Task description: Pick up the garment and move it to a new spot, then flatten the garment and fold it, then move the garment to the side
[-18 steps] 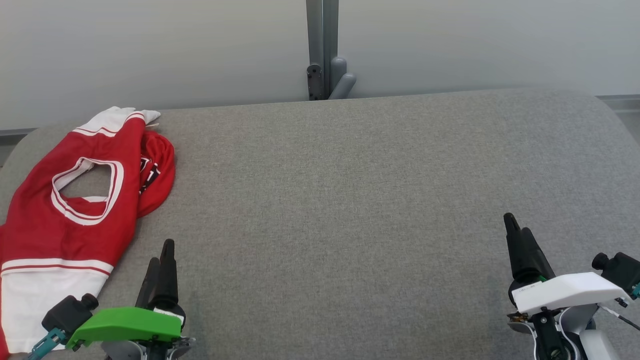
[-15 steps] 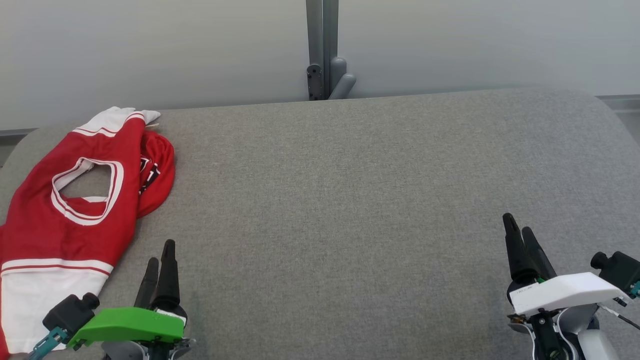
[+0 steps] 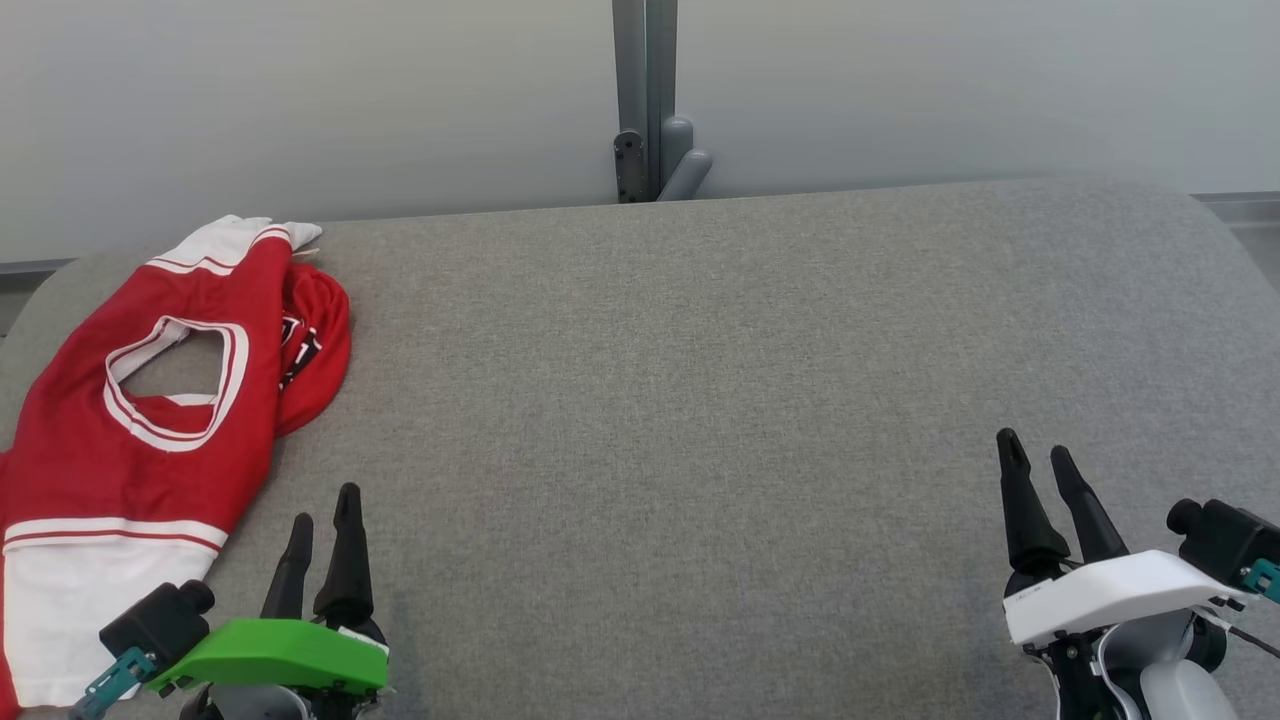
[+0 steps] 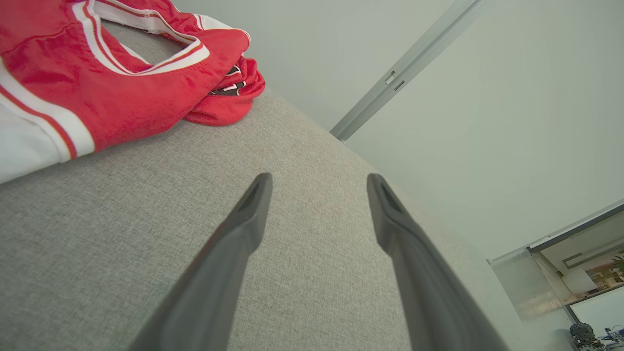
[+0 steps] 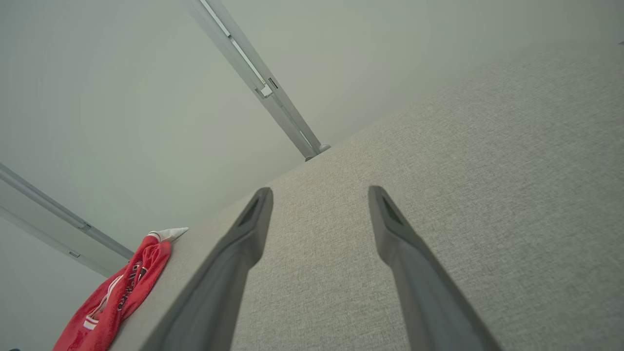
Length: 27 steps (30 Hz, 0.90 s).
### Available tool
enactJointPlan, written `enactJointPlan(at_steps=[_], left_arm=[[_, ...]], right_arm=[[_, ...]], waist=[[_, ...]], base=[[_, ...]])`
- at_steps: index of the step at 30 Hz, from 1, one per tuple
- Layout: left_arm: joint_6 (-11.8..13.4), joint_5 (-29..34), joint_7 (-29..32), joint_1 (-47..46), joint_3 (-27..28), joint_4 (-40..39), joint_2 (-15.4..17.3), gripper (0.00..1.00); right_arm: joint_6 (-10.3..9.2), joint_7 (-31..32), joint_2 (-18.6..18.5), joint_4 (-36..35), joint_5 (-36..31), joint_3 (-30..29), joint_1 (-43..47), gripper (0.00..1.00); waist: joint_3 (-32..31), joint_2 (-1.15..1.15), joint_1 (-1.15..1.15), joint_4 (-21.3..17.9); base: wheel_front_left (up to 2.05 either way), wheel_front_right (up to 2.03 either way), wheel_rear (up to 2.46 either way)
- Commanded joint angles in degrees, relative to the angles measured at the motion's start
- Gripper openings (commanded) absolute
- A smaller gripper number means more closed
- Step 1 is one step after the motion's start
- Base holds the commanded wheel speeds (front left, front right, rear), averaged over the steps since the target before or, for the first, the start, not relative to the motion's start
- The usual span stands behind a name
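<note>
A red sports jersey with white striped trim and a white lower band [image 3: 80,450] lies rumpled on the grey fabric-covered counter [image 3: 700,400], along the left edge of the head frame from the upper left down to the lower left corner; its neck opening faces up, and grey fabric shows through it; a bunched red fold with dark lettering sits against the jersey's right side, near the top.

The left end effector [image 3: 324,507], under a green cover, stands at the lower left of the head frame, just right of the jersey's white band and apart from it; its two dark fingers are spread, with nothing between them; in the left wrist view the jersey lies at the upper left, beyond and to the side of the fingertips.

The right end effector [image 3: 1033,446], under a white cover, stands at the lower right of the head frame, well apart from the jersey; its fingers are likewise released and hold nothing; in the right wrist view the jersey shows small at the lower left.

A grey metal post [image 3: 645,100] rises at the upper middle, against a pale wall [image 3: 300,100] behind the counter's far edge.
</note>
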Motion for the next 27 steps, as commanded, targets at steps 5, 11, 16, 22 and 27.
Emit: enactJointPlan(at_steps=[5,11,16,22,27], left_arm=[[-0.32,3.82,-1.17,-0.05,-0.41,-0.14,0.32,1.00],[-0.39,7.65,-2.14,0.13,-0.67,0.23,0.30,1.00],[-0.43,11.02,-2.98,0.21,-1.09,0.55,0.30,1.00],[-0.40,14.65,-3.85,0.27,-1.60,0.53,0.32,1.00],[-0.42,17.61,-4.58,0.39,-1.88,0.53,0.53,1.00]], right_arm=[[0.14,-1.22,-0.39,-1.28,-4.66,0.19,0.02,1.00],[0.14,-2.22,-0.48,-1.66,-9.20,0.33,0.37,1.00],[0.15,-3.01,-0.52,-1.92,-12.79,0.38,0.59,1.00],[0.15,-3.91,-0.74,-1.87,-16.74,0.42,0.69,1.00],[0.15,-4.69,-0.82,-1.94,-19.89,0.22,0.85,1.00]], waist=[[0.07,0.10,0.00,0.06],[0.08,0.12,0.00,0.10],[0.02,0.13,0.00,0.06],[0.02,0.14,0.00,-0.02],[0.07,0.15,0.00,-0.08]], base=[[0.00,0.00,0.00],[0.00,0.00,0.00],[0.00,0.00,0.00],[0.00,0.00,0.00],[0.00,0.00,0.00]])
